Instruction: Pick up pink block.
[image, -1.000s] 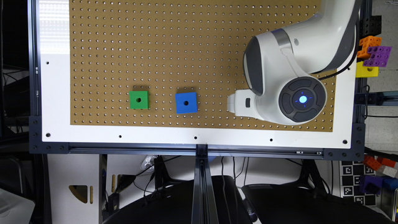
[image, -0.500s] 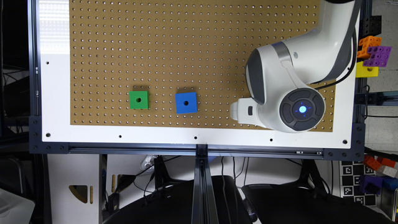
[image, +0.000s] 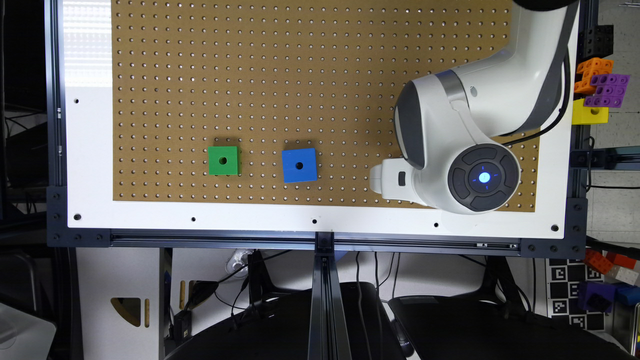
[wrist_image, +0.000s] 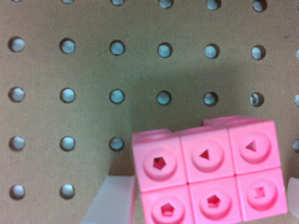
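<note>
White arm (image: 505, 95), grey joints, blue LED.

A green cube (image: 223, 160) and a blue cube (image: 299, 165) sit apart on the brown pegboard (image: 300, 75).

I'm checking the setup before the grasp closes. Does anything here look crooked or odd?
The pink block sits slightly rotated against the pegboard hole rows, between the open pincer fingers. Nothing looks damaged.

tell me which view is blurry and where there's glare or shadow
Wrist view: soft focus on the pink block and the translucent fingers, with a shadow on the pegboard beside the block. Exterior view: sharp, with a glare patch on the white border at the exterior view's left.
</note>
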